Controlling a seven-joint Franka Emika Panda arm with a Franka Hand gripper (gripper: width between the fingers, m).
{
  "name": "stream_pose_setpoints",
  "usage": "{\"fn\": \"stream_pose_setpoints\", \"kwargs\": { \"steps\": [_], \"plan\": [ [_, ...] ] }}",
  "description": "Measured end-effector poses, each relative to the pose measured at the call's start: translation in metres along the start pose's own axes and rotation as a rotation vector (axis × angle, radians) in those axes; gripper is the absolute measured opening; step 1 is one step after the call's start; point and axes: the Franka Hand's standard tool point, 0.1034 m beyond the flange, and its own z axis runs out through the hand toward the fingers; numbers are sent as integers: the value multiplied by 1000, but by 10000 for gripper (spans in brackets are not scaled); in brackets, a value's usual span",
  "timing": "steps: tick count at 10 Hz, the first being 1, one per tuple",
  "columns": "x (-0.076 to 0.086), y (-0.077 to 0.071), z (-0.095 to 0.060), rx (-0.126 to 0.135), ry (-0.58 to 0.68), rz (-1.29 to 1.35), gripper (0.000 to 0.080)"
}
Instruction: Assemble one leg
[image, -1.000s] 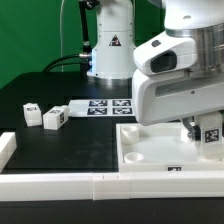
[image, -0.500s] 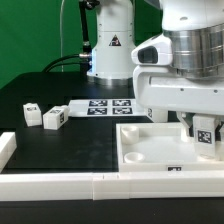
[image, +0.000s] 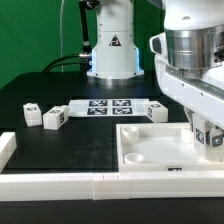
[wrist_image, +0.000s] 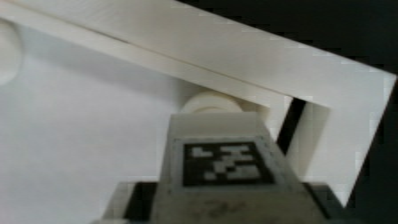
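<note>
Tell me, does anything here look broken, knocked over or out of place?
Nothing stands out. The gripper holds one leg over the white panel, and the spare legs sit loose on the black table, with none visibly damaged.

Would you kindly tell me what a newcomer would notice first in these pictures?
The claw, at the exterior view's right, grips a tagged leg over the white panel, near a round socket. Two more legs lie on the black table at the exterior view's left.
</note>
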Motion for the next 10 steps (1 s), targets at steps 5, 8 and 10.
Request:
{"fn": "stream_pose_setpoints", "kwargs": {
  "steps": [5,8,10],
  "plan": [
    [-2,1,2,2,-9,-87,529],
    [-2,3,4,-1,-10,-433,648],
    [-2,3,4,-1,-9,-712,649]
  ]
}}
